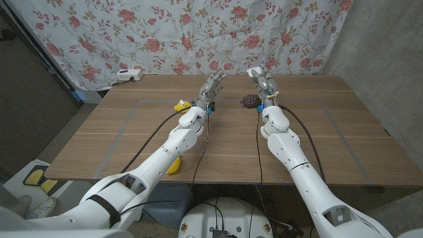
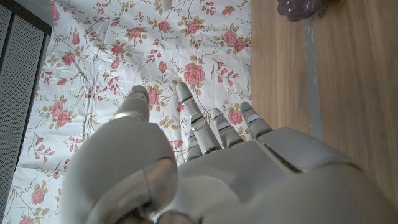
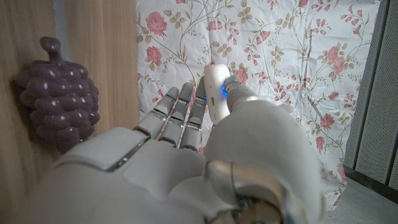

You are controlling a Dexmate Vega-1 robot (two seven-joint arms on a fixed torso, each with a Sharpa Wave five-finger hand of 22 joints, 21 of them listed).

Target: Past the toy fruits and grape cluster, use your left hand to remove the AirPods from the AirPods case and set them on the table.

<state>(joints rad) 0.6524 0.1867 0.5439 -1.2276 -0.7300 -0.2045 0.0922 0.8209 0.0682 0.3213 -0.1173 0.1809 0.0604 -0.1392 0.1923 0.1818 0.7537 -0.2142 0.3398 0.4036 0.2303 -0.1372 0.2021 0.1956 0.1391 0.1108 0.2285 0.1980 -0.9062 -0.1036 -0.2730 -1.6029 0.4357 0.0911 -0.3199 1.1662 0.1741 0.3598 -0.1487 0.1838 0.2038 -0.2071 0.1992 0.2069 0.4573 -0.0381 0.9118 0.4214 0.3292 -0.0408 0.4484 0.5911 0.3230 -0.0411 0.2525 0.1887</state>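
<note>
Right wrist view shows the small white AirPods case (image 3: 216, 93), blue light glowing, pinched in the right hand (image 3: 186, 155), well above the purple toy grape cluster (image 3: 59, 93) on the wooden counter (image 1: 344, 132). Left hand (image 1: 210, 89) hovers nearby, fingers (image 2: 189, 109) spread, holding nothing. Yellow toy fruit (image 1: 180, 105) lies beside its wrist.

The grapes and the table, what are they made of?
The grapes look like moulded plastic or rubber: smooth purple bumps with a dull shine, all one piece. The table looks like wood or wood veneer: pale brown with grain lines, matte.
</note>
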